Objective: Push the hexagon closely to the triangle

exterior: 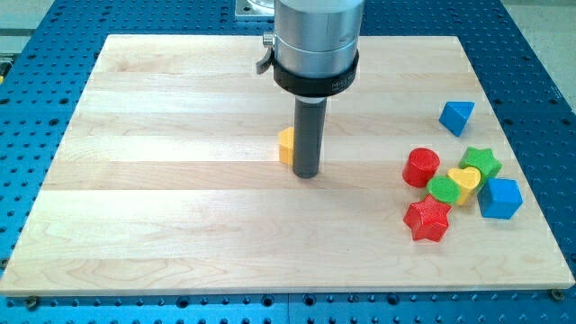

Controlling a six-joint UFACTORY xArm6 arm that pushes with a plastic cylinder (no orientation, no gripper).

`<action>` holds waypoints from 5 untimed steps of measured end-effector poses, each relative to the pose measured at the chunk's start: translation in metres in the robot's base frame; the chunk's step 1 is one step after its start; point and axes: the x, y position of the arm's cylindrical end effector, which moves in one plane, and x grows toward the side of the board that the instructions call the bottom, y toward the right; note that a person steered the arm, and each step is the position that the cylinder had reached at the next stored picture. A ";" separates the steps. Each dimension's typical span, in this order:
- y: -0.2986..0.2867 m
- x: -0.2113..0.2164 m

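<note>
A yellow-orange block (286,146), likely the hexagon, lies near the board's middle, its right part hidden behind my rod. My tip (307,175) rests on the board just right of and slightly below that block, touching or nearly touching it. A blue triangle block (456,117) lies far to the view's right, well apart from the yellow-orange block.
A cluster sits at the view's lower right: a red cylinder (421,167), a green star (482,162), a yellow heart (464,183), a green block (443,189), a blue cube (499,198) and a red star (427,220). The wooden board (162,180) lies on a blue perforated table.
</note>
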 end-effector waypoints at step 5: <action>-0.025 -0.040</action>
